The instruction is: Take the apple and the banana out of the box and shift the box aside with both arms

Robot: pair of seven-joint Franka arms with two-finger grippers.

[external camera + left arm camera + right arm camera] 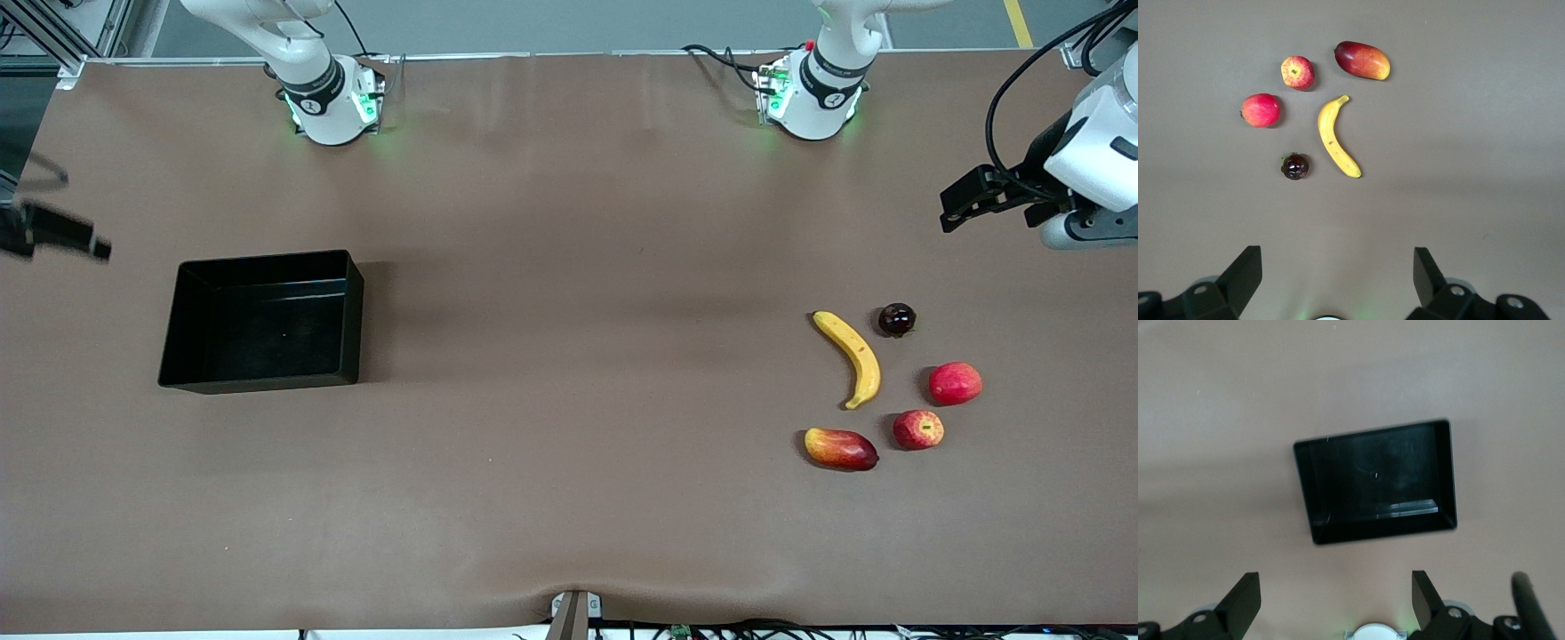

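Note:
The yellow banana point(852, 356) lies toward the left arm's end of the table. The small red apple point(918, 429) with a stem dimple lies nearer the front camera than the banana. Both also show in the left wrist view, banana point(1335, 138) and apple point(1297, 72). The black box point(258, 329) stands empty toward the right arm's end and shows in the right wrist view point(1378, 480). My left gripper point(956, 206) is open and empty in the air beside the fruits point(1336, 270). My right gripper point(84, 242) is open and empty in the air beside the box point(1336, 593).
An oval red-yellow mango point(840, 448), a plain red round fruit point(955, 383) and a small dark fruit point(896, 319) lie around the banana. Brown table surface stretches between the box and the fruits.

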